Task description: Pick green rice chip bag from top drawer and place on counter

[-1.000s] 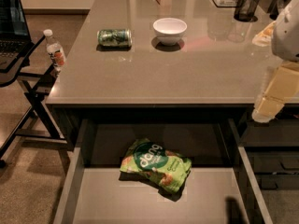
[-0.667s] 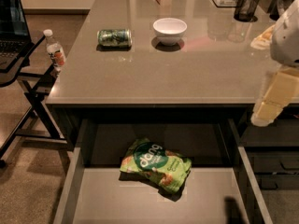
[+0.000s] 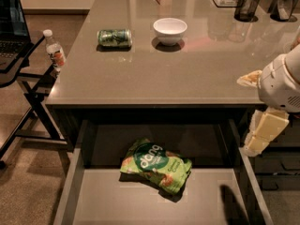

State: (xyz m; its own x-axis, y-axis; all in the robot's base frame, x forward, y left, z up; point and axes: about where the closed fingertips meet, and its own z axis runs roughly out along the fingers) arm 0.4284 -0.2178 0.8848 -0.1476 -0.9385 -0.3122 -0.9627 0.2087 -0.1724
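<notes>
One green rice chip bag [image 3: 157, 167] lies crumpled on the floor of the open top drawer [image 3: 117, 205], toward the back, close under the lip of the tabletop [image 3: 187, 74]. The tool [image 3: 263, 134] hangs off to the right, outside the drawer's right wall and above the level of the tabletop. It is spread wide open. My worry is the reach in: coming across, it could knock that side wall or the overhanging edge. The bag looks puffy and slick, so a shallow pinch might slip off or crush the chips. Up top, a green can [image 3: 114, 38] and a white bowl [image 3: 169, 30] are worth avoiding when setting down.
</notes>
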